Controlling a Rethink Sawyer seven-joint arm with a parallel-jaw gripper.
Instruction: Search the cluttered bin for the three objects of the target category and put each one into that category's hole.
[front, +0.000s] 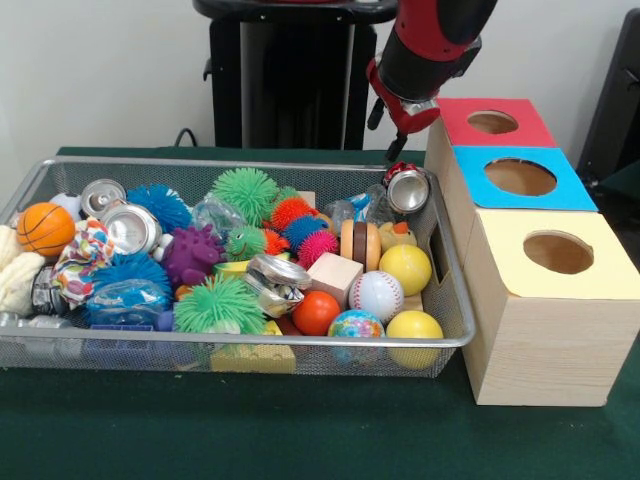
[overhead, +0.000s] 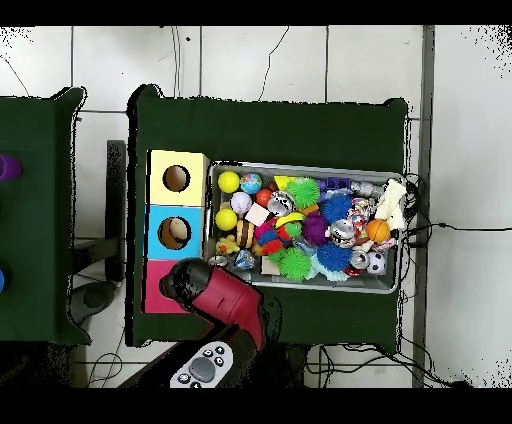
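Observation:
My gripper (front: 405, 122) hangs at the end of the red and black arm (front: 430, 45), over the bin's far right corner and beside the red box. Just below it is a crushed silver can (front: 407, 188), level with the bin's rim; whether it is held I cannot tell. More silver cans lie in the wire bin (front: 250, 342): two at the far left (front: 102, 195) (front: 132, 228) and a crumpled one (front: 275, 275) in the middle. In the overhead view the arm (overhead: 210, 288) covers the gripper and part of the red box (overhead: 158, 290).
Three wooden boxes with round holes stand in a row right of the bin: red-topped (front: 492, 122), blue-topped (front: 520, 177), yellow-topped (front: 558, 252). The bin also holds spiky rubber balls, a baseball (front: 377, 295), yellow balls, an orange basketball (front: 45, 228), wooden blocks and plastic bottles.

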